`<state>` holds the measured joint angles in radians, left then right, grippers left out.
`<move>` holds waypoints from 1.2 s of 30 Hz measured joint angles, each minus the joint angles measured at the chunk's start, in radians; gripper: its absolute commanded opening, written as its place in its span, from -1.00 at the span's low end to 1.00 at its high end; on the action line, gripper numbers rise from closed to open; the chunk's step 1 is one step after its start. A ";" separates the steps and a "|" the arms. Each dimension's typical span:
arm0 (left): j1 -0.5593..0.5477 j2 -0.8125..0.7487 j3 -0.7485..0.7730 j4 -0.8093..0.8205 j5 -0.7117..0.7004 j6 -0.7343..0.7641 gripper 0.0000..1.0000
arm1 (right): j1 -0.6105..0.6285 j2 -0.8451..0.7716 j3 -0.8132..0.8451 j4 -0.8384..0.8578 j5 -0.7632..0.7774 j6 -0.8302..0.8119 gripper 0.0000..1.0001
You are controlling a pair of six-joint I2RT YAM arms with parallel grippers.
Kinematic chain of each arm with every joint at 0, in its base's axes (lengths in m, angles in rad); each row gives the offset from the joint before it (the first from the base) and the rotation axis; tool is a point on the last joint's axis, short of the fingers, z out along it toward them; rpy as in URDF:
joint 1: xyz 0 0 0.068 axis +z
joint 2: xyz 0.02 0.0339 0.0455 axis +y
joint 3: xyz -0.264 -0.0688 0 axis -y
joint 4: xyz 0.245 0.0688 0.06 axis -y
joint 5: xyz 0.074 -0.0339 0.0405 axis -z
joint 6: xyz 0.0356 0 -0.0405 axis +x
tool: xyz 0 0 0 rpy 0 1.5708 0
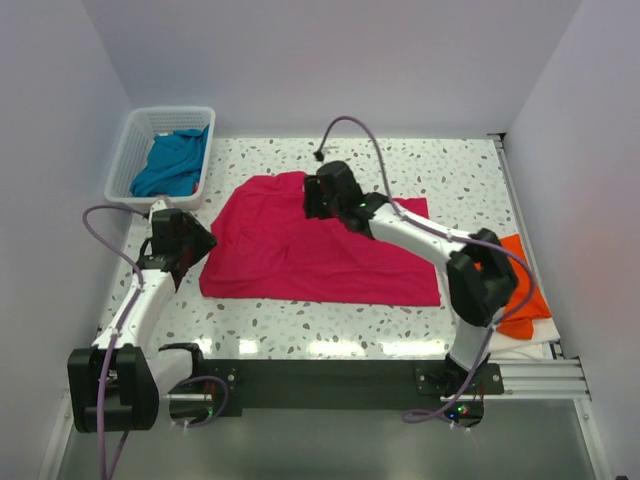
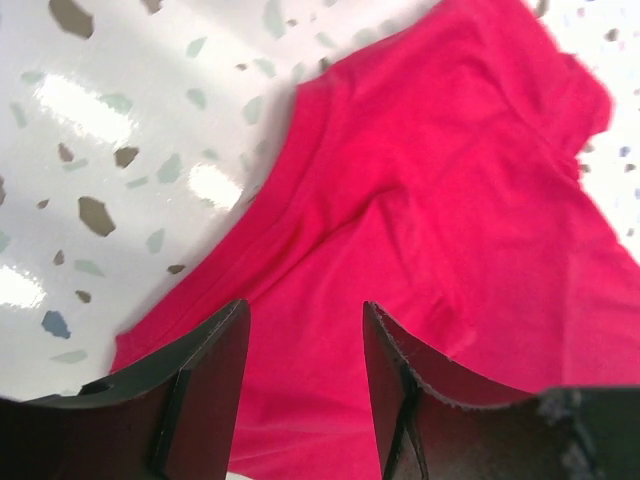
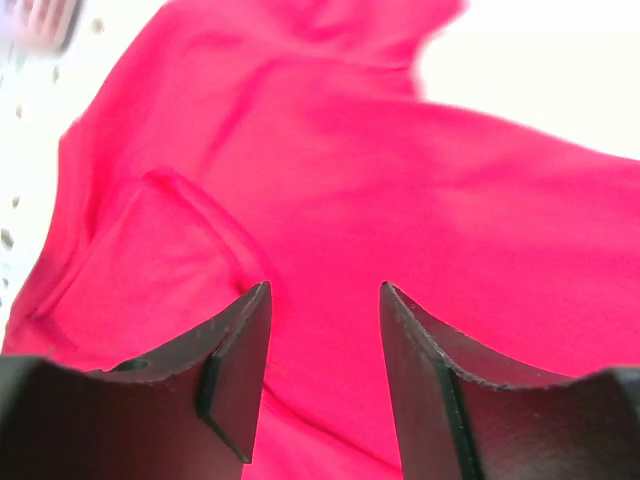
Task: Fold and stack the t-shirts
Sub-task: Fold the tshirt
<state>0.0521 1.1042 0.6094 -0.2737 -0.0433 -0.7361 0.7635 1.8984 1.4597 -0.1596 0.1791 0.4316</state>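
- The left gripper (image 2: pixel 305 320) has its jaws moderately apart and holds nothing. It hangs over the left edge of the crimson-pink t-shirt (image 2: pixel 450 200).
- The right gripper (image 3: pixel 325 300) is likewise parted and empty, above the shirt's upper middle.
- Only the top view shows the teal-blue t-shirt (image 1: pixel 172 162) in the white basket (image 1: pixel 125 160) at far left, and the bright orange t-shirt (image 1: pixel 525 290) at the right edge.
- Bare speckled table (image 1: pixel 450 170) lies beyond the spread pink shirt.
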 measured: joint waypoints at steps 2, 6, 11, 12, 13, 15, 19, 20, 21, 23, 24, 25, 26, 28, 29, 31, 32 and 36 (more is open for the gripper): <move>-0.004 -0.031 0.008 0.011 0.018 0.000 0.09 | -0.035 -0.108 -0.069 -0.020 0.024 0.018 0.07; -0.077 -0.064 0.008 0.022 0.034 -0.008 0.09 | -0.092 -0.318 -0.234 -0.080 0.088 0.068 0.21; -0.259 -0.116 -0.030 0.014 -0.008 -0.054 0.14 | -0.094 -0.506 -0.455 -0.198 0.147 0.153 0.24; -0.296 -0.137 -0.047 0.007 -0.033 -0.069 0.20 | -0.094 -0.545 -0.504 -0.225 0.153 0.174 0.25; -0.326 -0.159 -0.065 -0.007 -0.055 -0.087 0.24 | -0.094 -0.587 -0.554 -0.253 0.160 0.198 0.25; -0.373 -0.203 -0.098 -0.042 -0.105 -0.122 0.42 | -0.094 -0.676 -0.650 -0.312 0.180 0.246 0.32; -0.410 -0.267 -0.156 -0.114 -0.191 -0.192 0.48 | -0.095 -0.828 -0.777 -0.435 0.239 0.358 0.46; -0.413 -0.275 -0.168 -0.130 -0.206 -0.208 0.49 | -0.095 -0.857 -0.795 -0.455 0.253 0.381 0.50; -0.414 -0.279 -0.178 -0.148 -0.222 -0.223 0.48 | -0.095 -0.890 -0.814 -0.481 0.265 0.408 0.52; -0.414 -0.282 -0.190 -0.182 -0.251 -0.251 0.46 | -0.095 -0.941 -0.838 -0.525 0.288 0.456 0.65; -0.414 -0.283 -0.193 -0.193 -0.263 -0.261 0.44 | -0.095 -0.956 -0.846 -0.541 0.303 0.478 0.68; -0.414 -0.284 -0.196 -0.205 -0.275 -0.275 0.43 | -0.095 -0.966 -0.849 -0.560 0.314 0.497 0.70; -0.414 -0.284 -0.197 -0.215 -0.286 -0.286 0.41 | -0.095 -0.969 -0.850 -0.576 0.329 0.514 0.70; -0.414 -0.279 -0.197 -0.227 -0.306 -0.306 0.40 | -0.095 -0.968 -0.850 -0.597 0.350 0.533 0.70; -0.414 -0.273 -0.197 -0.229 -0.311 -0.319 0.40 | -0.096 -0.966 -0.850 -0.599 0.355 0.534 0.70; -0.414 -0.250 -0.197 -0.234 -0.321 -0.331 0.40 | -0.104 -0.951 -0.850 -0.595 0.357 0.530 0.68; -0.414 -0.240 -0.197 -0.240 -0.324 -0.339 0.40 | -0.113 -0.937 -0.850 -0.590 0.353 0.523 0.68; -0.414 -0.238 -0.197 -0.277 -0.345 -0.360 0.40 | -0.185 -0.855 -0.850 -0.561 0.320 0.486 0.68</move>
<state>-0.3614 0.8661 0.4126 -0.5510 -0.3882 -1.0962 0.5789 1.0431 0.6102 -0.7208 0.4992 0.9173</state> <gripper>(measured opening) 0.702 0.843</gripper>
